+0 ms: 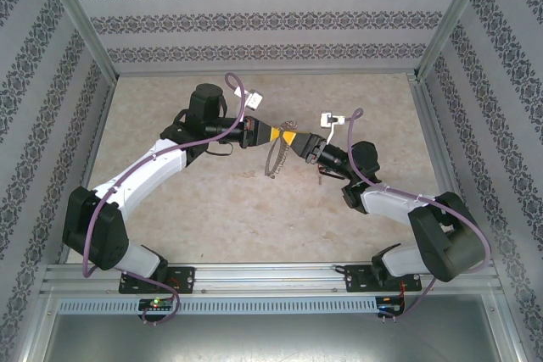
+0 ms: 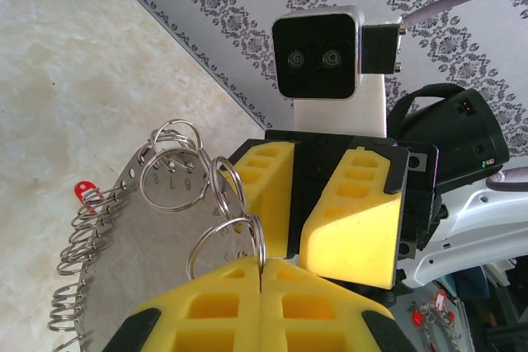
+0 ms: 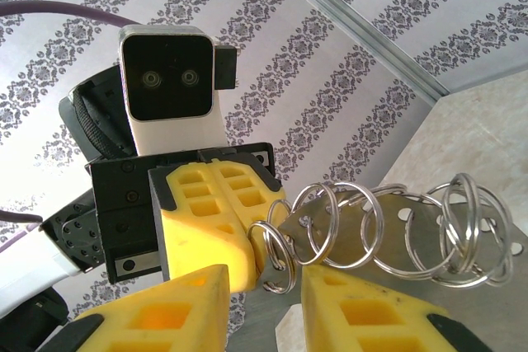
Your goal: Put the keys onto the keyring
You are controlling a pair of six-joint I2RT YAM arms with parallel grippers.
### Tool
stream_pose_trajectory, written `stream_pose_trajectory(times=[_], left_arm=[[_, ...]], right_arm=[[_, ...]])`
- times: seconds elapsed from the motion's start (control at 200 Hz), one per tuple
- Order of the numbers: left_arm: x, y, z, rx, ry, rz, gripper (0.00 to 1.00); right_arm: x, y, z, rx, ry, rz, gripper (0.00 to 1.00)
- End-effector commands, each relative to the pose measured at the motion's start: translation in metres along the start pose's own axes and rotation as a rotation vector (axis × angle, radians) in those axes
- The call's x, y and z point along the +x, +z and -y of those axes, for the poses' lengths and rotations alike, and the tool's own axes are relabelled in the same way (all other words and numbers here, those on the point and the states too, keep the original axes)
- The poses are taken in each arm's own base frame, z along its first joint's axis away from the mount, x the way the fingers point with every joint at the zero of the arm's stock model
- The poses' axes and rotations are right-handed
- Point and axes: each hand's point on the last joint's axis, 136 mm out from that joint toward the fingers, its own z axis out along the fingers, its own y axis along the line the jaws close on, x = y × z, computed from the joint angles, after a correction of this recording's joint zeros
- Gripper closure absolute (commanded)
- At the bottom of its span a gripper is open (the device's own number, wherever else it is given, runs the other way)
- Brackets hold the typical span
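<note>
Top external: both arms are met over mid-table, the left gripper [image 1: 275, 133] and right gripper [image 1: 303, 143] tip to tip, and the keyring [image 1: 274, 161] is seen hanging just below them, apparently off the table. Left wrist: the left gripper [image 2: 260, 274] is clamped shut on one small split ring [image 2: 257, 237] at the keyring's edge. The flat grey body of the keyring [image 2: 124, 269] runs off to the left of the fingers. The key [image 2: 82, 193], marked by its red head, sits at the far rim among the rings; whether it is threaded cannot be told. The right gripper [image 2: 307, 220] is faced straight ahead with its fingers parted. Right wrist: the right gripper [image 3: 264, 294] is spread, nothing pinched, and the held ring lies in the gap between its fingers. The left gripper [image 3: 235, 253] is seen closed just beyond. Step is judged as a handover of the keyring from left gripper to right. Next, the right fingers probably need to be closed on the ring or plate edge, squarely, so the left can let go.
</note>
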Motion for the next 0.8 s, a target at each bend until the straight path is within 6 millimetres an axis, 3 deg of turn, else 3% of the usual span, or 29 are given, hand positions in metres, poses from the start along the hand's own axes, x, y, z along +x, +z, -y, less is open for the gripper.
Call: stream_pose_trajectory(times=[0.0,0.185,0.385,0.5,0.63,0.794], left_arm=[[-0.012,0.0,0.008,0.022,0.043,0.032,1.0],[-0.012,0.0,0.007,0.019,0.041,0.034,1.0],[-0.012,0.0,0.008,0.019,0.042,0.035,1.0],[-0.011,0.001,0.007,0.019,0.04,0.033,1.0],[-0.011,0.001,0.007,0.02,0.038,0.032,1.0],[-0.01,0.001,0.007,0.023,0.036,0.029,1.0]], right_arm=[[-0.004,-0.001,-0.019,-0.06,-0.048,0.007,0.7],[-0.002,-0.001,-0.023,-0.077,-0.051,-0.005,0.72],[-0.001,-0.002,-0.026,-0.087,-0.056,-0.013,0.82],[-0.001,-0.002,-0.027,-0.087,-0.059,-0.01,0.82],[-0.005,0.0,-0.029,-0.091,-0.064,-0.004,0.72],[-0.009,0.002,-0.035,-0.108,-0.077,0.0,0.72]])
